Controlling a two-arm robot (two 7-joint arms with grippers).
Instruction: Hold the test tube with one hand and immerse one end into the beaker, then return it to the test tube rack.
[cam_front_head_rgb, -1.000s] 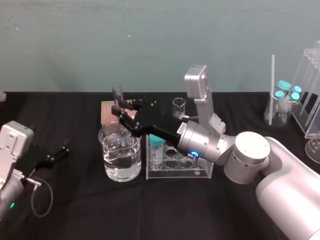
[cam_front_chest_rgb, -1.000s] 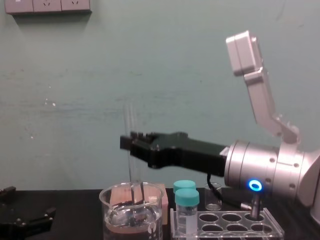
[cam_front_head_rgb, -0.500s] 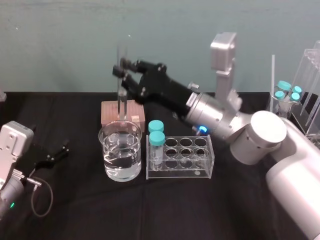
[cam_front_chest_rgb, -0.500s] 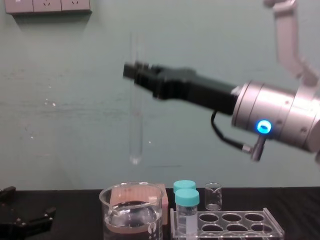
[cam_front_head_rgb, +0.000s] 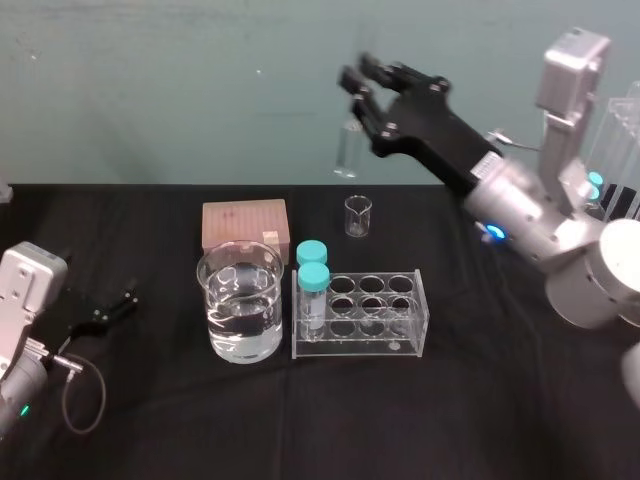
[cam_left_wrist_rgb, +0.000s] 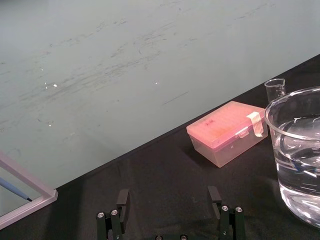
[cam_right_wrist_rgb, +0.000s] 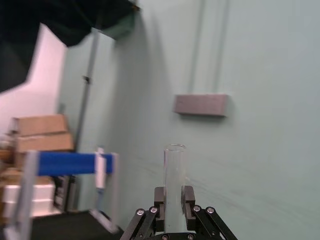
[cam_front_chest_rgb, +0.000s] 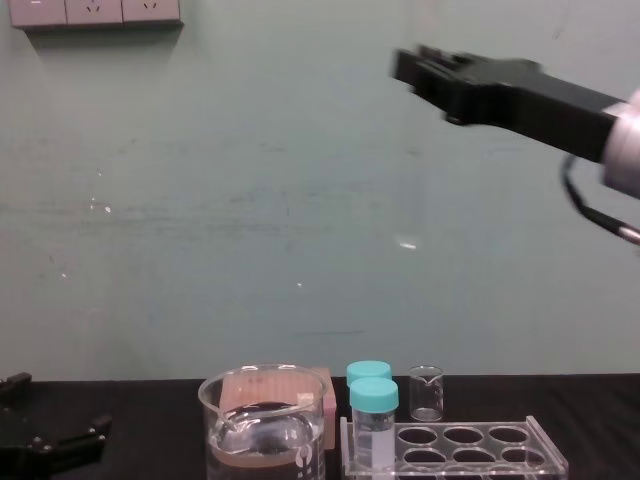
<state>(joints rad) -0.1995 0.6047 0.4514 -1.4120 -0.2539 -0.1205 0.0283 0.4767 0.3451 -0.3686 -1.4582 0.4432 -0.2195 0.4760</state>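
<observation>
- Right gripper (cam_front_head_rgb: 362, 98), upper right of centre, clamps the test tube (cam_front_head_rgb: 347, 152) aloft, well apart from the test tube rack (cam_front_head_rgb: 355, 350)
- Left gripper (cam_front_head_rgb: 118, 305) rests lower left, fingers apart

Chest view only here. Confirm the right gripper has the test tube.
Observer: Right wrist view: the right gripper is shut on the test tube, open end up.
Operator: Give me its place over the table.
Observer: Head view: it hangs high, to the right of the beaker, nearer the test tube rack.
Operator: Report the left arm.
Observer: Left wrist view: the left gripper is open, parked left of the beaker.
</observation>
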